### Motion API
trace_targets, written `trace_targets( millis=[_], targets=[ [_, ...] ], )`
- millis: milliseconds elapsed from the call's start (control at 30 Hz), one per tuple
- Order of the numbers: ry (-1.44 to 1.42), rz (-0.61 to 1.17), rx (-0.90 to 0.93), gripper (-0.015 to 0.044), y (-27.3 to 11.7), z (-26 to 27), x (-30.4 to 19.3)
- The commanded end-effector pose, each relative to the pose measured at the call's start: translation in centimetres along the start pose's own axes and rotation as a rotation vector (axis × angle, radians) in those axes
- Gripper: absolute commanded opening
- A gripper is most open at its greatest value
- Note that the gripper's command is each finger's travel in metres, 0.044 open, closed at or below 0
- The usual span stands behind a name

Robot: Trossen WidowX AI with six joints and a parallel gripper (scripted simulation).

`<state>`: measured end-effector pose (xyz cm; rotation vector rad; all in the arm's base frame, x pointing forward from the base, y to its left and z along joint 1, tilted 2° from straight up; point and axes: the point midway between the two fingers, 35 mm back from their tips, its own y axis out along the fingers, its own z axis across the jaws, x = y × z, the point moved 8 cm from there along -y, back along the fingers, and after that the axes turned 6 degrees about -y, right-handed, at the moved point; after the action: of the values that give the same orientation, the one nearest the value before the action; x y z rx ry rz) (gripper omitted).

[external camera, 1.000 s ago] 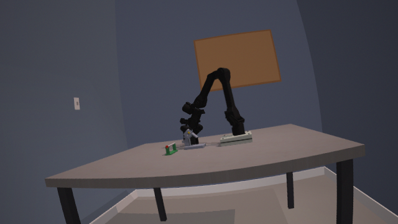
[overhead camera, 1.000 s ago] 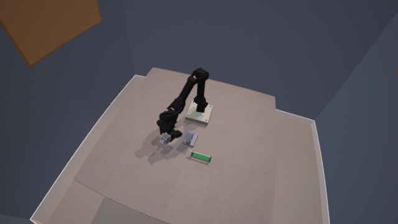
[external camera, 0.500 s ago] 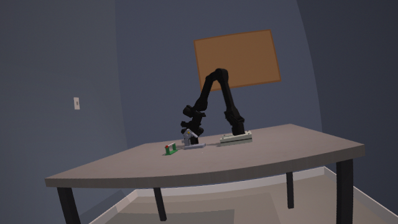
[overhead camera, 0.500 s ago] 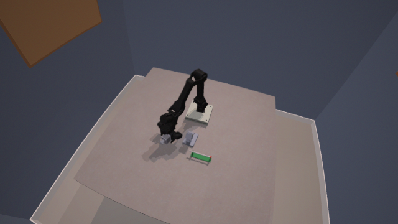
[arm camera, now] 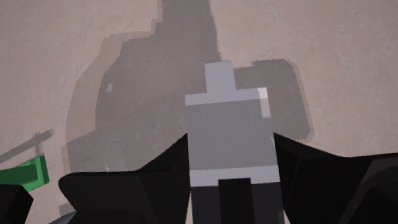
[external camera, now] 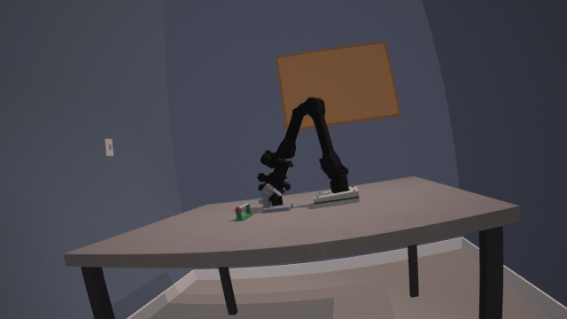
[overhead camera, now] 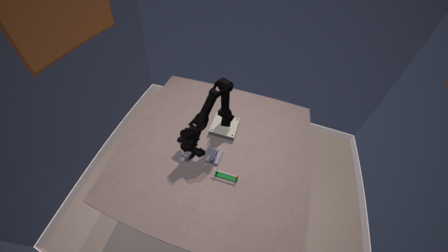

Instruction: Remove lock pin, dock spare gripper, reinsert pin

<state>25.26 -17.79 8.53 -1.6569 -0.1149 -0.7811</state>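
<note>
The spare gripper, a blocky light-grey body with a narrow spigot and dark end (overhead camera: 185, 156) (arm camera: 231, 135), looks rigid and fairly light, its smooth flat sides likely to slip if pinched off-centre; the broad middle seems the best hold. It sits at the worktop (overhead camera: 266, 157) (external camera: 310, 230) beside the grey-blue angled mount (overhead camera: 214, 156) (external camera: 267, 197). The black robot gripper (overhead camera: 194, 156) (arm camera: 222, 132) is partly closed, its fingers at both flanks, though I cannot tell whether they grip. The black jointed arm (overhead camera: 207, 106) (external camera: 290, 137) arches high, then reaches down.
</note>
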Motion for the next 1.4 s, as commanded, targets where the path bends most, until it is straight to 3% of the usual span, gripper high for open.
trace_targets(
  millis=[0, 133, 333, 1067, 1367],
  targets=[
    [-0.006, 0.003, -0.003, 0.0177, 0.1, 0.0, -0.1],
    [-0.006, 0.003, -0.003, 0.015, 0.1, 0.0, -0.1],
    [-0.006, 0.003, -0.003, 0.0, -0.7, -0.1, 0.7],
    [-0.006, 0.002, -0.003, 0.0, -10.0, -0.5, 5.9],
    [0.001, 0.019, -0.002, 0.0, -9.7, -0.5, 5.7]
  ],
)
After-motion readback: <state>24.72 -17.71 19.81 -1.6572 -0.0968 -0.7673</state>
